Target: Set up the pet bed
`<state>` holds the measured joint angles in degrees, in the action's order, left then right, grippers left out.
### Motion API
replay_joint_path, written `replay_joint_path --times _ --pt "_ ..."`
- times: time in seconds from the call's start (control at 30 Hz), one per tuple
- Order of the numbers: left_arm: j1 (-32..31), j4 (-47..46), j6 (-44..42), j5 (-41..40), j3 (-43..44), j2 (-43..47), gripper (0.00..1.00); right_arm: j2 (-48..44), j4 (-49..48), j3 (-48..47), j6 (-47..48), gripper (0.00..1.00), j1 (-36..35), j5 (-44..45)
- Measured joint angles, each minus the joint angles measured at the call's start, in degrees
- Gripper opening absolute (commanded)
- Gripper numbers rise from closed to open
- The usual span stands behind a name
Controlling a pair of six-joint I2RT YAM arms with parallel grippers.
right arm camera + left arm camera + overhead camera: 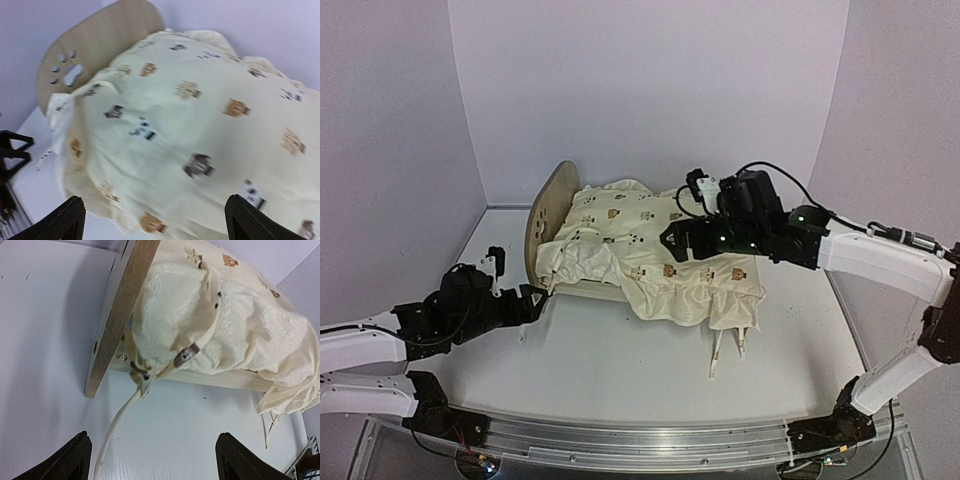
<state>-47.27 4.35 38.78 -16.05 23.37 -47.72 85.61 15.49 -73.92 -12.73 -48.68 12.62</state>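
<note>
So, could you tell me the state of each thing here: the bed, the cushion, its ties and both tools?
pet bed: upright on the table, mostly covered over.
cream cushion: rumpled, draped over the bed, spilling past its near side.
cushion ties: loose, trailing from the cushion's edge.
left tool: open, empty, beside the bed.
right tool: open, empty, above the cushion.

No legible text, brand, label or number in any of the three views.

Graphic marks only:
- Small brown and dark animal motifs are printed over the cream cushion [200,125]. They are too blurred in the right wrist view to show any lettering.
- A paw-print cutout [74,75] is cut in the wood of the pet bed [548,215].
- A small brown tab [186,356] at the cushion's edge, in the left wrist view, carries nothing readable.
</note>
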Motion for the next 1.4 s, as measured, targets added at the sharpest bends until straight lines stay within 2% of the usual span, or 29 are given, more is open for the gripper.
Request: replay_joint_path --times 0.17,0.37,0.53,0.63,0.73,0.83,0.9,1.03,1.2,1.3,1.4 --pt "0.0 3.24 -1.85 -2.32 6.16 0.56 0.9 -7.43 4.5 8.32 -2.54 0.98 2.83 12.24" --pt "-0.65 3.17 -4.87 -2.1 11.78 -4.1 0.84 -10.56 8.74 11.57 -7.0 0.98 13.07 16.06" --pt "-6.28 3.22 -7.74 -3.39 16.07 -11.34 0.83 -9.51 9.72 11.23 -8.83 0.95 18.35 14.47" --pt "-9.36 3.58 -9.32 -6.23 19.1 -14.21 0.84 -4.26 9.63 8.14 -10.26 0.91 24.35 9.68" --pt "-9.68 5.44 -10.32 -11.52 22.46 -15.38 0.85 1.83 9.31 6.0 -11.55 0.86 28.98 5.06" --pt "-9.25 9.13 -11.04 -19.86 26.16 -15.82 0.81 4.85 9.23 5.71 -12.53 0.82 29.7 1.33" --pt "-7.03 11.16 -11.91 -23.06 28.82 -16.68 0.79 5.32 9.33 5.04 -12.67 0.76 29.53 -0.97" --pt "1.21 12.61 -14.49 -23.96 32.16 -18.66 0.76 6.72 9.25 4.82 -12.82 0.66 29.3 -4.87" --pt "7.45 11.84 -19.46 -19.13 34.24 -22.81 0.7 8.2 9.11 4.84 -13.36 0.41 29.26 -8.18" --pt "8.98 10.82 -21.67 -15.22 35.61 -26.75 0.59 8.21 8.74 4.94 -13.05 0.23 29.26 -9.74" --pt "9.95 10.08 -23.22 -12.49 36.56 -30.17 0.4 8.19 8.19 5.36 -13.51 0.09 29.26 -11.32"
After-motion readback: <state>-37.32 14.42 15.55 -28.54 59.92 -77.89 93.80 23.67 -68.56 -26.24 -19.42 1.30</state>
